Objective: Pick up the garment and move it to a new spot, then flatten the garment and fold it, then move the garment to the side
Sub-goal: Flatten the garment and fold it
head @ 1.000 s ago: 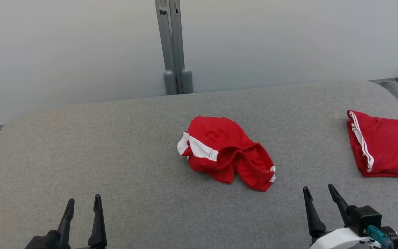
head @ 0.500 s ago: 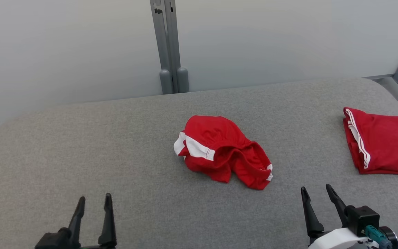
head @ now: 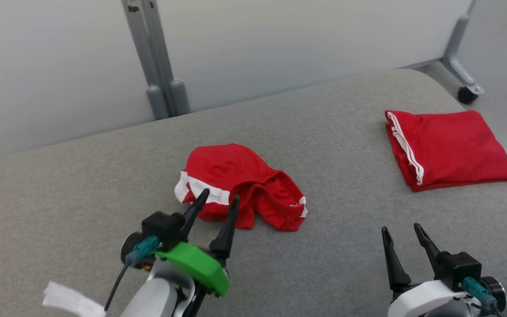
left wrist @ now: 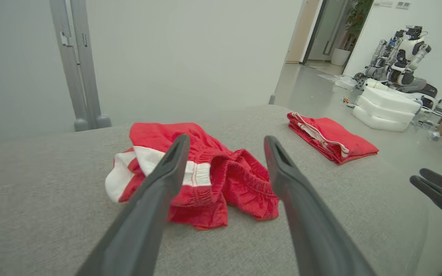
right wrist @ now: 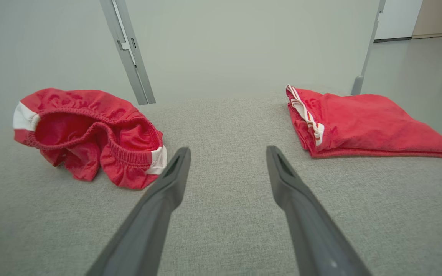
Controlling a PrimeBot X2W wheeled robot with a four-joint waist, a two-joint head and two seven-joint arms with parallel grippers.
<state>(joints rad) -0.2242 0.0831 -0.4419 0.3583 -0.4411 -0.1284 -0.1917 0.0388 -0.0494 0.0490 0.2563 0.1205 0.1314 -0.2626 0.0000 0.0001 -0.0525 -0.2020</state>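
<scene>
Worktop (head: 60, 185): grey, carried two red pieces.
Folded red cloth (head: 451, 145): lay flat, far right.
Garment (head: 240, 176): sat crumpled mid-worktop, not lifted; move, flatten, fold and set-aside all looked pending.
Left gripper (head: 220, 196): wide, empty, at the garment's near edge.
Right gripper (head: 400, 227): wide, empty, near right.

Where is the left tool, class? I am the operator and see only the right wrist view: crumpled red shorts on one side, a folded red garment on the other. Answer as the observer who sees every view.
Observer: In the head view the left tool is open, its tips at the near edge of the crumpled shorts, not closed on them.
Operator: And farther off in the room?
Observer: The left wrist view shows a second robot behind white foam blocks, beyond the folded garment.
</scene>
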